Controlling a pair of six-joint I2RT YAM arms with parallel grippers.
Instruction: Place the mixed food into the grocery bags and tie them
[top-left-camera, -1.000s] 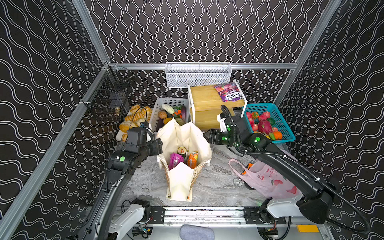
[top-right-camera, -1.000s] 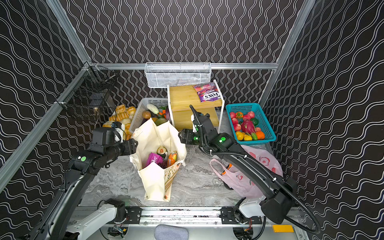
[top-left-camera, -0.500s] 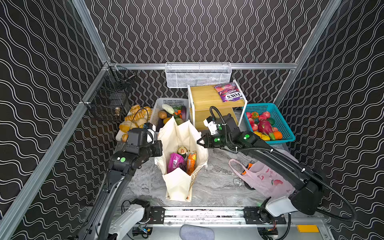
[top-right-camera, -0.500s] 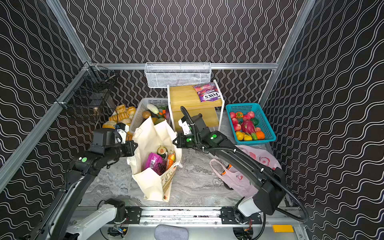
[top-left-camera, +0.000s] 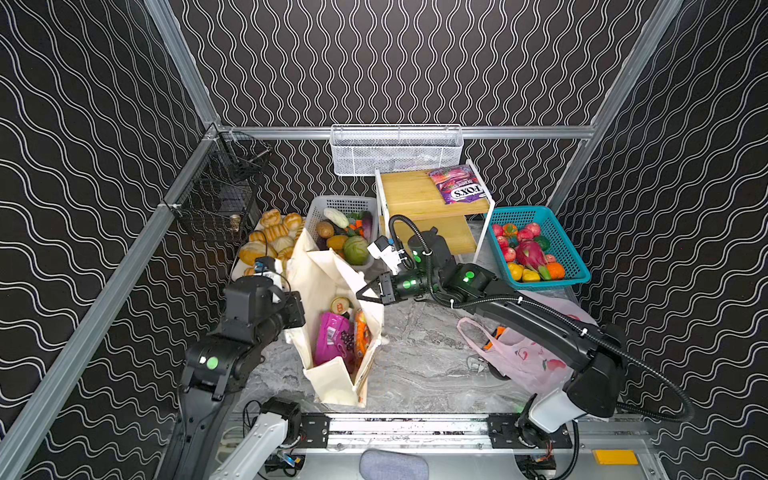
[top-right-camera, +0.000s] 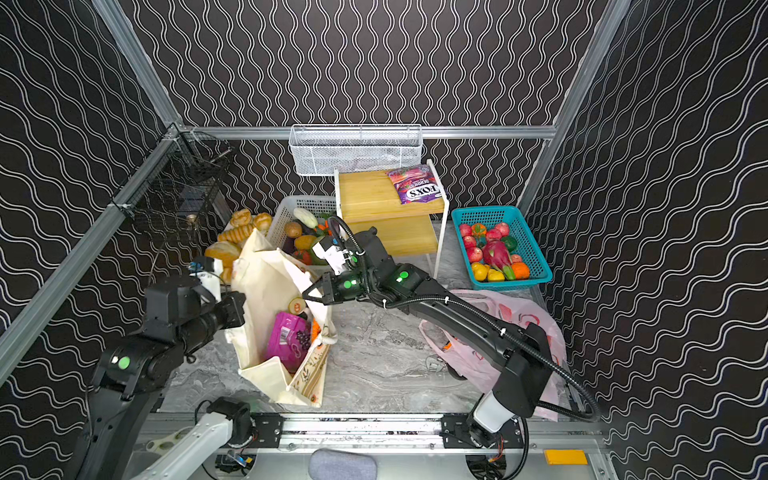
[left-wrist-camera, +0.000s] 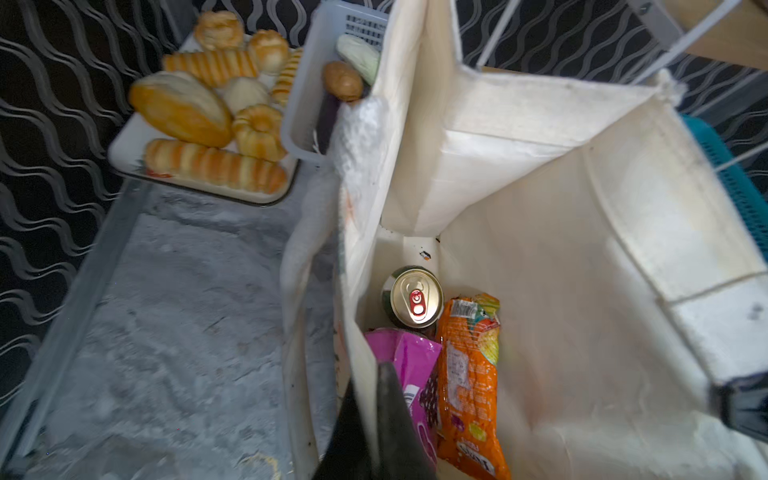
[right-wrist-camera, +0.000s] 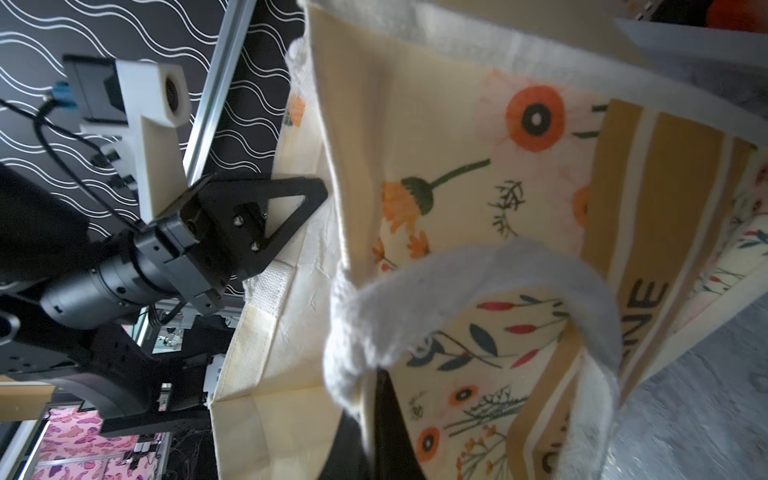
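The cream canvas tote (top-left-camera: 328, 286) stands open mid-table. My left gripper (top-left-camera: 297, 311) is shut on its left wall, whose cloth is pinched between the fingers (left-wrist-camera: 388, 399). My right gripper (top-left-camera: 368, 293) is shut on the opposite rim beside a white handle (right-wrist-camera: 457, 286). Inside the tote lie a magenta pouch (left-wrist-camera: 415, 361), a can (left-wrist-camera: 415, 297) and an orange snack bag (left-wrist-camera: 469, 382). The pink plastic bag (top-left-camera: 523, 353) lies slumped under my right arm. A purple FOX'S bag (top-left-camera: 459, 189) rests on the wooden shelf. A dragon fruit (top-left-camera: 530, 254) sits among toy fruits in the teal basket (top-left-camera: 561, 232).
A bread tray (top-left-camera: 266, 239) and a white vegetable basket (top-left-camera: 345, 203) stand behind the tote. The wooden shelf (top-left-camera: 415, 195) is at the back centre. A white mesh basket (top-left-camera: 395, 149) and a black wire basket (top-left-camera: 220, 195) hang on the walls.
Both grippers went from open to shut on the tote's opposite rims. My right arm moved left to reach the rim, and the tote's mouth shifted slightly.
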